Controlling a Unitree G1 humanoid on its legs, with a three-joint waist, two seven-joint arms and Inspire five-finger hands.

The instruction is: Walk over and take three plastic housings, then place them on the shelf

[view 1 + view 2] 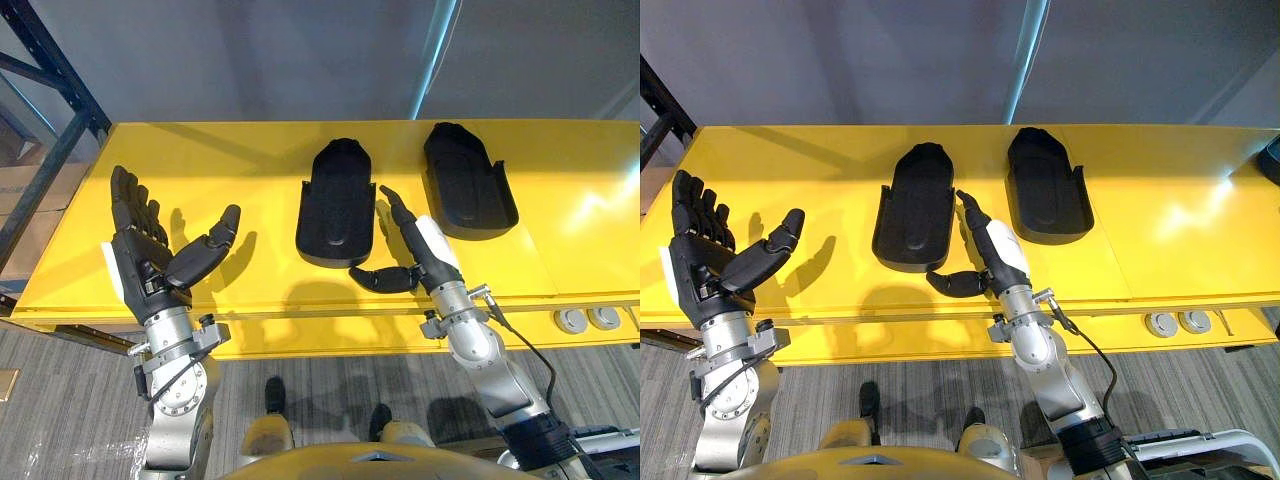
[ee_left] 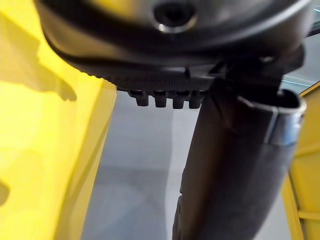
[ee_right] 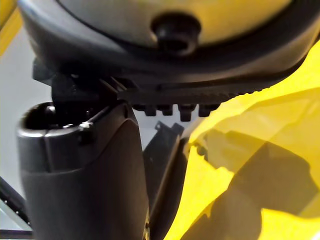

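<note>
Two black plastic housings lie on the yellow shelf: one housing in the middle, the other housing to its right and a little farther back. My right hand hovers at the shelf's front edge, between the two housings and just right of the middle one's near end. Its fingers are straight and its thumb is spread toward that housing; it holds nothing. My left hand is raised over the shelf's left part, fingers straight, thumb out, empty.
A dark blue rack post stands at the far left. Two round grey fittings sit in the shelf's front face at the right. A grey wall rises behind the shelf; grey floor lies below.
</note>
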